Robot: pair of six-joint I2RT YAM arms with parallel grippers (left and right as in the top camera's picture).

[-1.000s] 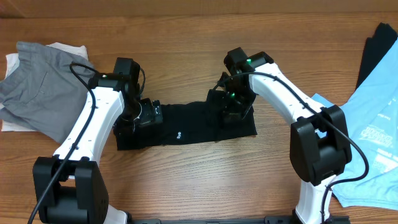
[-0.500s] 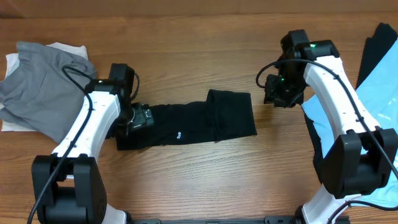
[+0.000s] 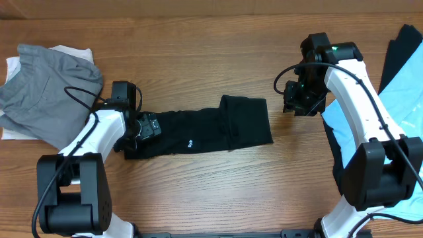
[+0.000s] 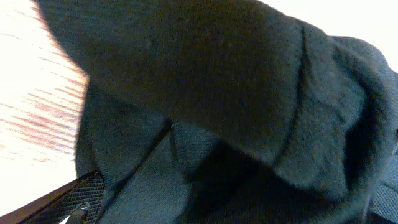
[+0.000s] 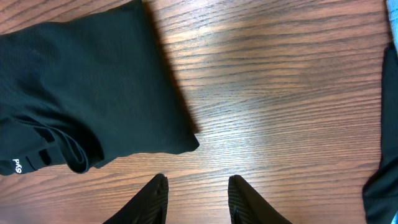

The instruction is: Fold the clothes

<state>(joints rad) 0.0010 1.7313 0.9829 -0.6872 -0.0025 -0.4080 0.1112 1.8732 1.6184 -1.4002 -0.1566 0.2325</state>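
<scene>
Wooden table (image 3: 198,39) carries the black T-shirt (image 3: 205,132) at centre, laid as a long strip with its right end doubled over. Left gripper (image 3: 145,126) sits at the strip's left end, and fabric fills its camera; its jaws are wide open; whether they are starting to close cannot be determined. Right gripper (image 3: 301,102) hangs beside the shirt, jaws parted and empty, judged to be leaving room for the left-end fold.

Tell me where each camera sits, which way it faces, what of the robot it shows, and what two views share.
Overhead: above the table, facing straight down; both arms, black shirt, grey clothes, blue clothes.
Left wrist: on the left arm, pressed close to shirt folds; one finger of the left gripper shows bottom-left.
Right wrist: on the right arm, facing down at wood and the shirt's end; the open right gripper shows at the bottom.
Shared: all three show the black shirt.
</scene>
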